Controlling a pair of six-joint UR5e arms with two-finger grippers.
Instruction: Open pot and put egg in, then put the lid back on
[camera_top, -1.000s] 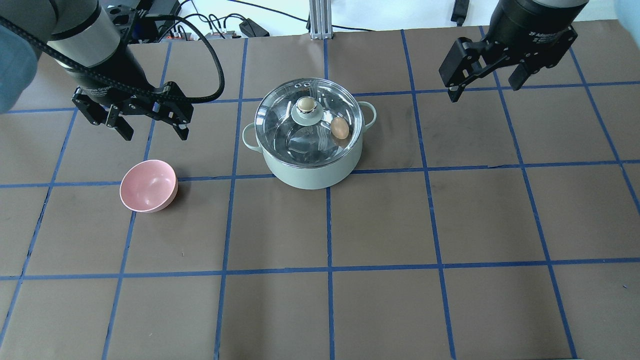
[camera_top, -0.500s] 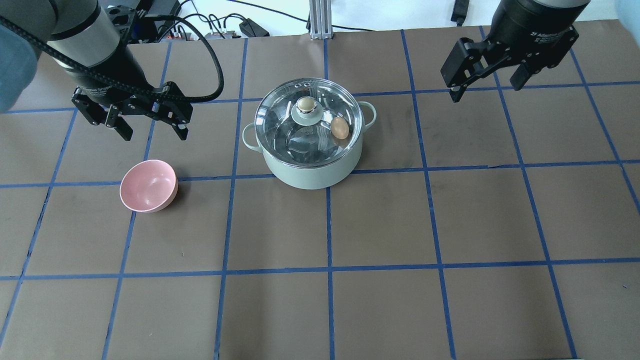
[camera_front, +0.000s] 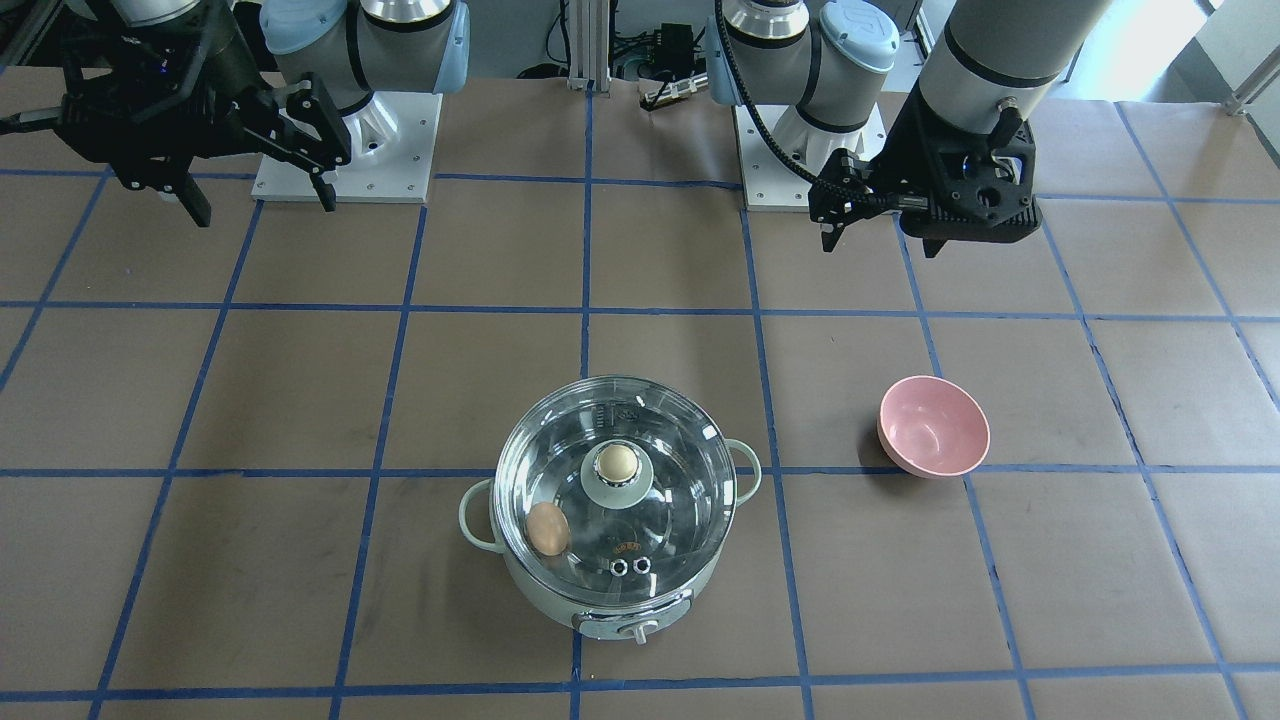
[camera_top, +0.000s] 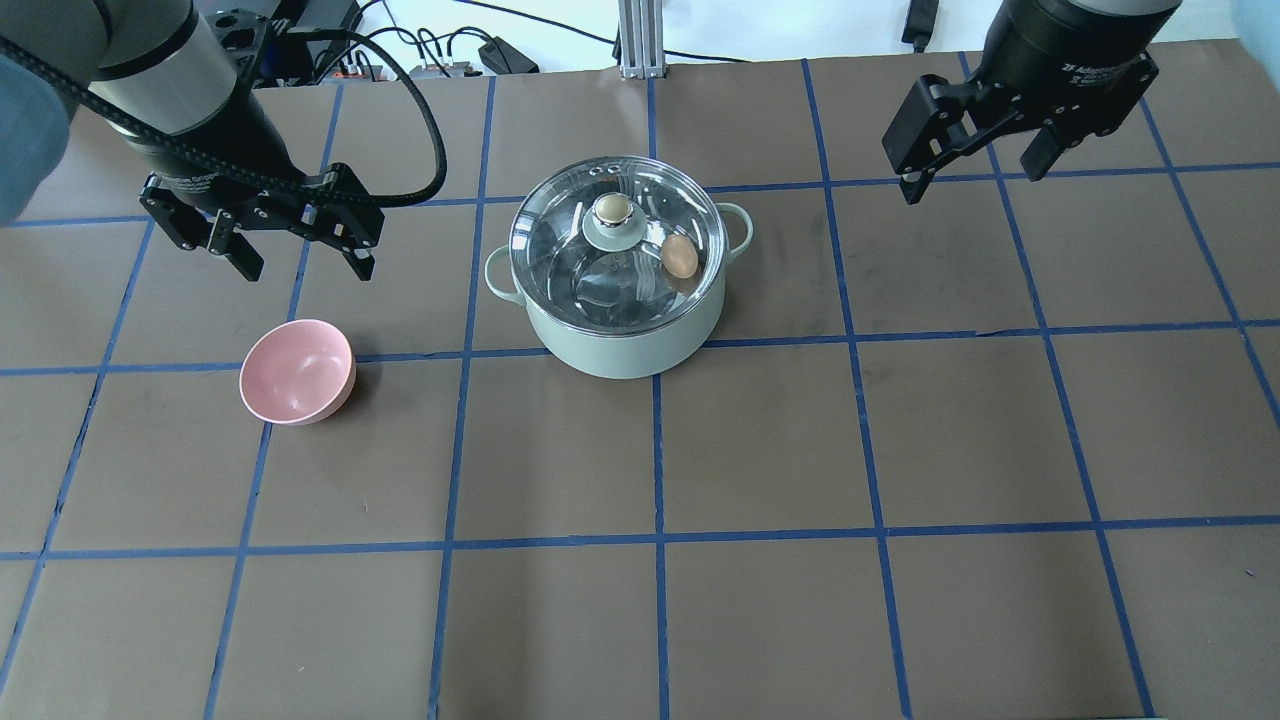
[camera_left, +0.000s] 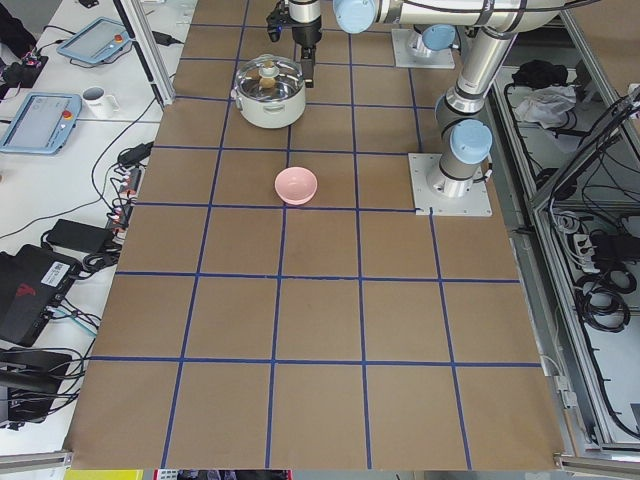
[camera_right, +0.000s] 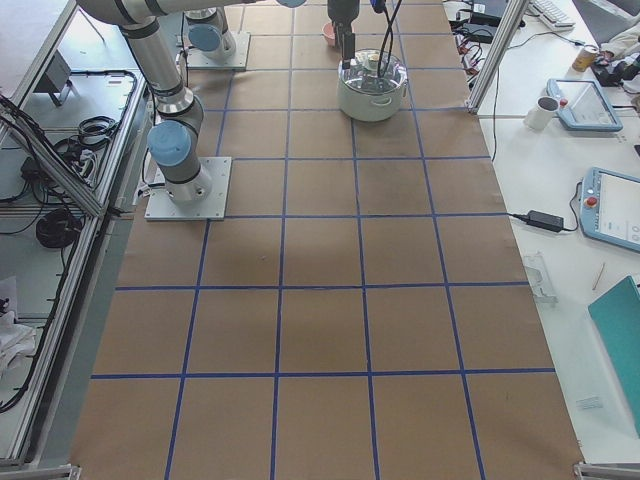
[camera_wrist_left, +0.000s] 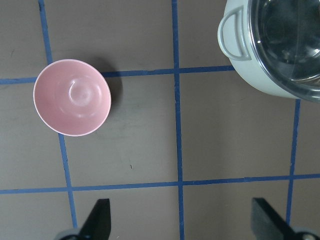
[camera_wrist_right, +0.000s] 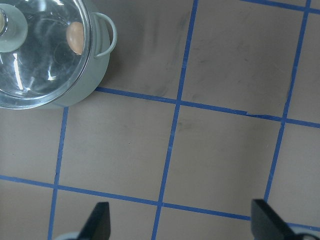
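Observation:
The mint-green pot (camera_top: 620, 345) stands at table centre with the glass lid (camera_top: 560, 240) seated on it. The tan egg (camera_top: 679, 256) shows through the glass, inside the pot on its right side. The front view shows the pot (camera_front: 600, 610), the lid (camera_front: 670, 490) and the egg (camera_front: 547, 528) too. My left gripper (camera_top: 305, 268) is open and empty, raised left of the pot. My right gripper (camera_top: 972, 180) is open and empty, raised to the pot's far right. The right wrist view looks down on the lid (camera_wrist_right: 40, 60) and the egg (camera_wrist_right: 75, 36).
An empty pink bowl (camera_top: 297, 370) sits left of the pot, below my left gripper; it also shows in the left wrist view (camera_wrist_left: 72, 97). Cables and a metal post (camera_top: 635, 40) lie beyond the table's far edge. Blue tape lines grid the brown table (camera_top: 760, 450).
Both grippers have shifted only very slightly. The pot, lid, egg and bowl have not moved.

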